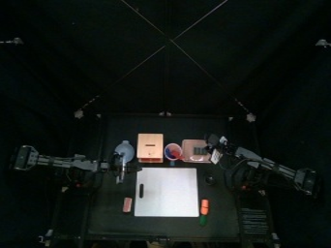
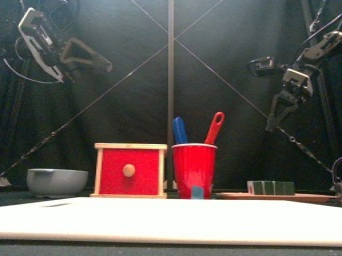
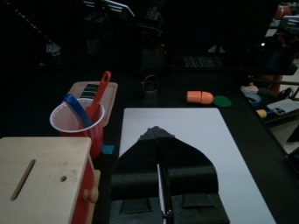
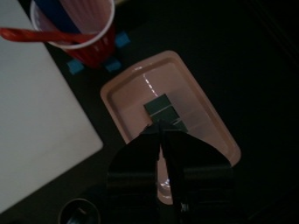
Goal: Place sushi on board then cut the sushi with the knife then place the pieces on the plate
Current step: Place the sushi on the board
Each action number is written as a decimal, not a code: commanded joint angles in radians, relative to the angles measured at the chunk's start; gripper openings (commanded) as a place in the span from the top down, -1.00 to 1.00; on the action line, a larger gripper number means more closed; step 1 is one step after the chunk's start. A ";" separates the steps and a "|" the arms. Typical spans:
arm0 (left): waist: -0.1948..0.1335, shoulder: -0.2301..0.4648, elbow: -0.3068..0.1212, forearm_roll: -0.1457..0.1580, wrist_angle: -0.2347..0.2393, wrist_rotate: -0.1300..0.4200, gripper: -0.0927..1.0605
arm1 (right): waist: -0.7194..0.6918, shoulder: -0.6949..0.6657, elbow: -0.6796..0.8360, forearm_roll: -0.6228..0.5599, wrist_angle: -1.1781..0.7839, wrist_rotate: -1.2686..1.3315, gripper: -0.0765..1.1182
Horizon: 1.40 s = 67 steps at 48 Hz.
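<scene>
Raised high over the table (image 1: 110,189): left pincer (image 3: 156,133), jaws pressed together and empty, above the board (image 3: 205,140). Right pincer (image 4: 159,131) is the same, above the sushi (image 2: 277,187), which lies 1 long row, left-to-right, on the tray (image 4: 122,87).

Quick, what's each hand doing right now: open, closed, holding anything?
Left hand: closed, holding nothing.
Right hand: closed, holding nothing.

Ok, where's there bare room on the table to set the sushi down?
The white board is wholly bare: the widest free patch. Beside its front corners lie one toy on the left, orange and green toys on the right. Behind it the row is crowded: bowl, wooden box, red cup, pink tray holding the sushi.
</scene>
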 commanded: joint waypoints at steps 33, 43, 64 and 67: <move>-0.006 0.000 -0.028 0.000 -0.021 0.000 0.86 | -0.100 0.298 -0.104 0.074 0.037 -0.399 -0.65; -0.008 0.000 -0.025 0.000 -0.021 -0.002 0.86 | -0.179 0.393 -0.109 0.291 0.038 -0.676 -0.65; -0.008 0.000 -0.021 0.000 -0.021 -0.002 0.86 | -0.210 0.565 -0.123 0.357 -0.040 -0.784 -0.65; -0.008 0.002 -0.021 -0.002 -0.021 -0.002 0.86 | -0.212 0.580 -0.120 0.357 -0.054 -0.784 -0.64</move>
